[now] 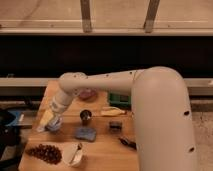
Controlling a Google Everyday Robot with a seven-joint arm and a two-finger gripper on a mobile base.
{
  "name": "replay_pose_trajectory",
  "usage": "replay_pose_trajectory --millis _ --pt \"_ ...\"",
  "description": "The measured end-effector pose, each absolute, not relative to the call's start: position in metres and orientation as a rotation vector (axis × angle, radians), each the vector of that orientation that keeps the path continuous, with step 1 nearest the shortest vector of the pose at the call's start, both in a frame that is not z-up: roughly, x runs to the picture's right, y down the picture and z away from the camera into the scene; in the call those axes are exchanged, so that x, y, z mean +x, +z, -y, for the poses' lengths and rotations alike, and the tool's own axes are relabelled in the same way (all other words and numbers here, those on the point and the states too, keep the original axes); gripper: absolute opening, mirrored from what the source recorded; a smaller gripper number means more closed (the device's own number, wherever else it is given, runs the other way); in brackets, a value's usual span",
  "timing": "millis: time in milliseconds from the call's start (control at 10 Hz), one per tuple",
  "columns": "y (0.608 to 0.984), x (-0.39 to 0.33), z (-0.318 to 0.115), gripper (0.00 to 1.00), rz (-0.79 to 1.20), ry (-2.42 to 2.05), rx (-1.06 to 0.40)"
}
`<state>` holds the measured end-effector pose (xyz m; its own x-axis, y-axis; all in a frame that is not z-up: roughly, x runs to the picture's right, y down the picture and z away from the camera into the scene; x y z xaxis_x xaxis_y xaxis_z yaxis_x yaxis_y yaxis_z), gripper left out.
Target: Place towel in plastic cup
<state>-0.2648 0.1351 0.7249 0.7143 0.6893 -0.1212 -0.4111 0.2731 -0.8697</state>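
My gripper (50,121) hangs low over the left side of the wooden table (102,150), at the end of the large white arm. A pale blue object (55,126) lies right under and against it; I cannot tell whether it is the cup or cloth. A blue folded cloth-like pad (86,133) lies on the table to the right of the gripper. A small dark cup (86,116) stands upright just behind that pad. A white crumpled item (74,155) sits near the front edge.
A dark reddish cluster (44,152) lies front left. A banana (114,112), a green crate (120,98), a reddish bowl (87,94), a small dark block (116,125) and a black object (127,143) lie right of centre. A blue thing (15,119) stands beyond the left edge.
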Motion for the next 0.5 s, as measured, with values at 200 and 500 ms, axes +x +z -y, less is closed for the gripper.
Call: replay_pose_trajectory --millis 200,500 --pt "0.720 -0.256 -0.109 0.78 0.286 0.768 -0.943" --pt "0.715 -0.234 -0.064 0.78 0.275 0.825 -0.768"
